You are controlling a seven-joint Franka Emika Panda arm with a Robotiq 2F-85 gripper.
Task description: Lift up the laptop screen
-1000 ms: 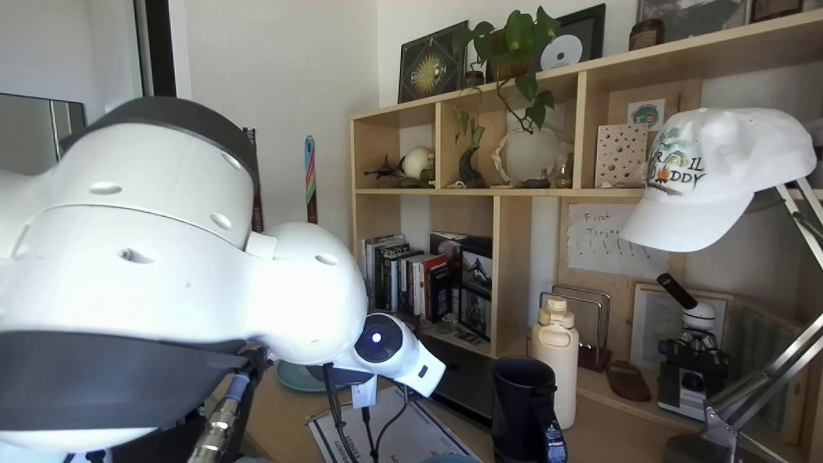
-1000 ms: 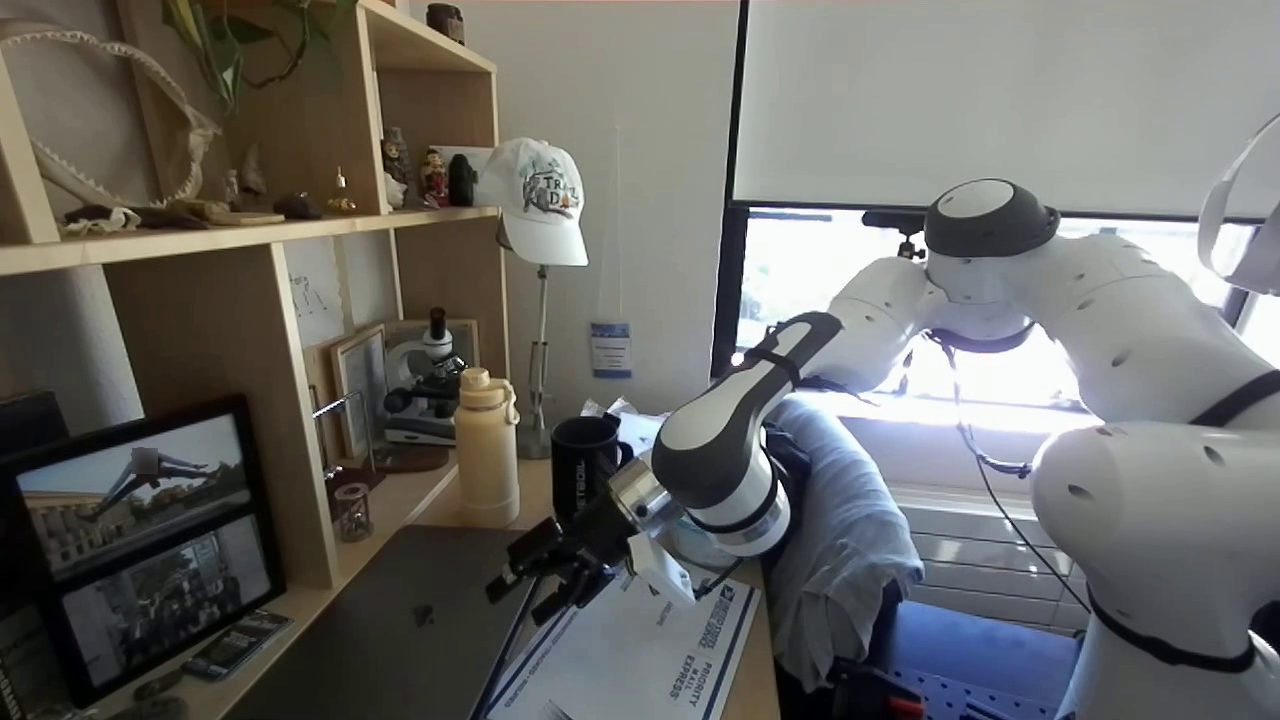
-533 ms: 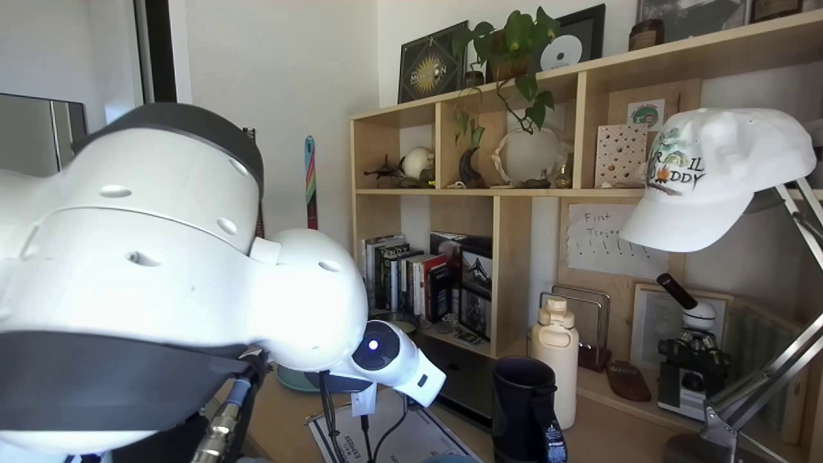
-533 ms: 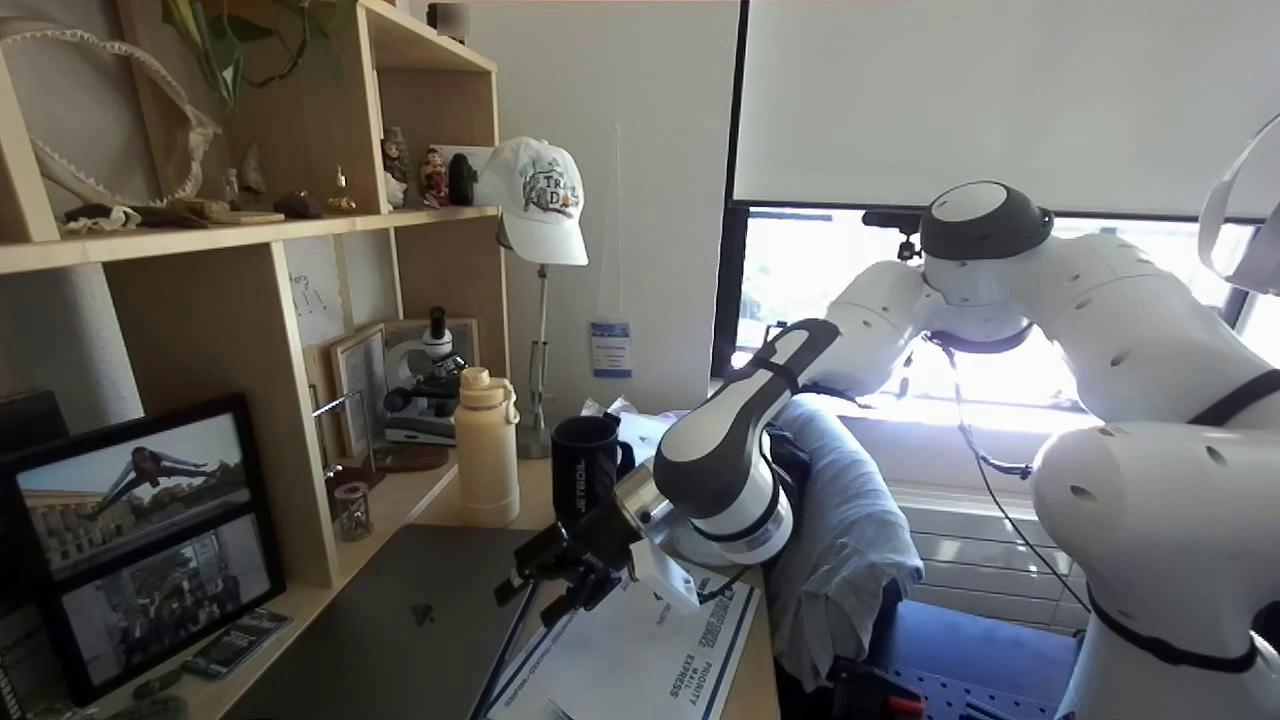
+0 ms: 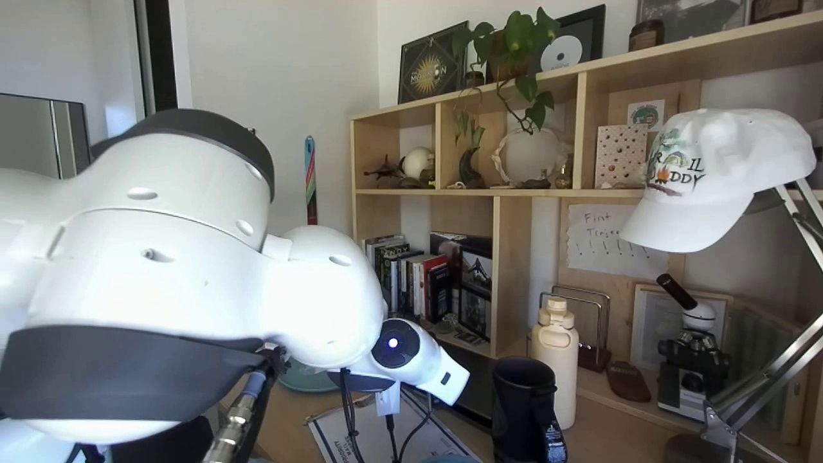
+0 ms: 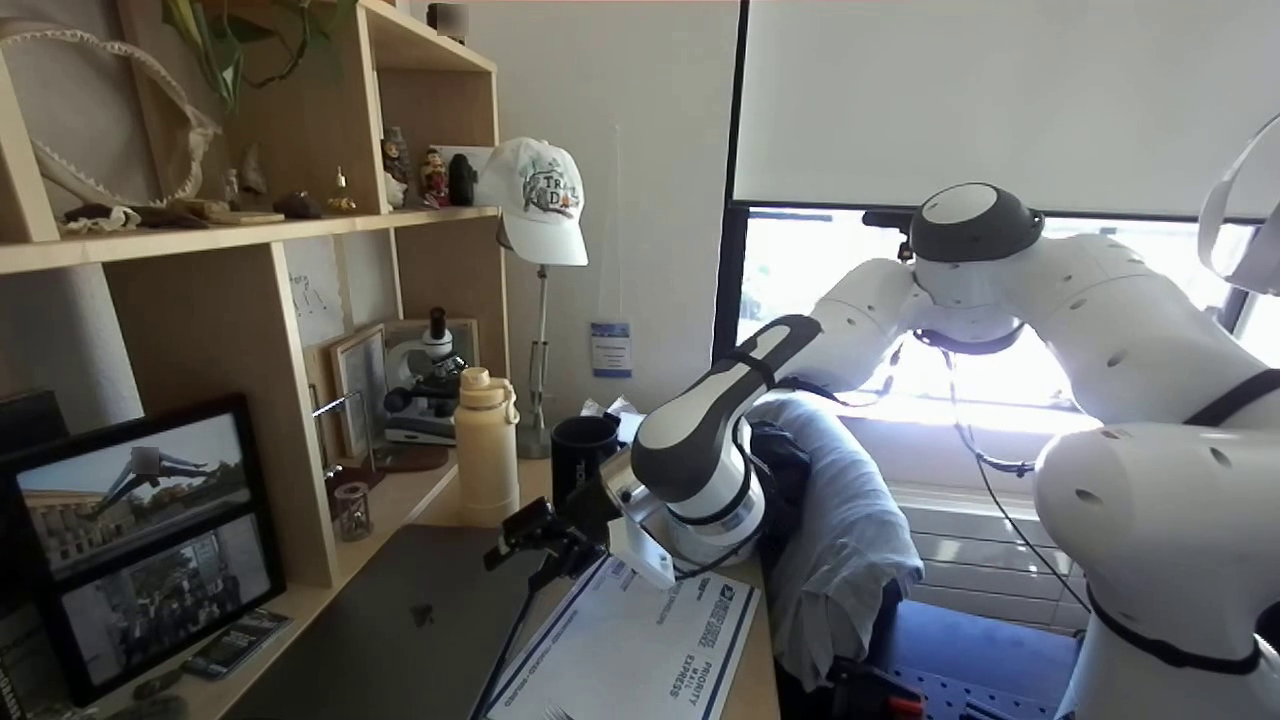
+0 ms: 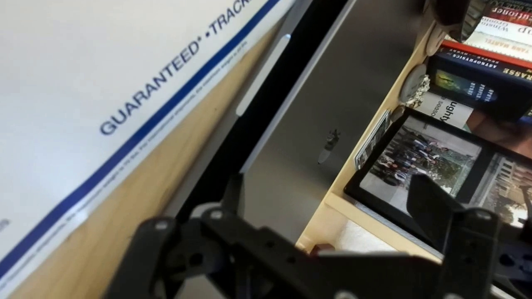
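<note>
Black and angular, the gripper (image 7: 328, 178) stands spread at the straight edge of the smooth grey laptop screen (image 6: 400, 620).

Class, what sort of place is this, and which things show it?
Probably a home office or study: the laptop, the row of books and the microscope all point that way.

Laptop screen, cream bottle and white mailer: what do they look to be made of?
Laptop screen: probably metal, satin dark grey; soft sheen, paler thin edge.
Cream bottle: smooth, low-sheen, even colour; coated metal or plastic, can't tell which.
White mailer: likely smooth paper or card; flat, with printed lettering.
</note>
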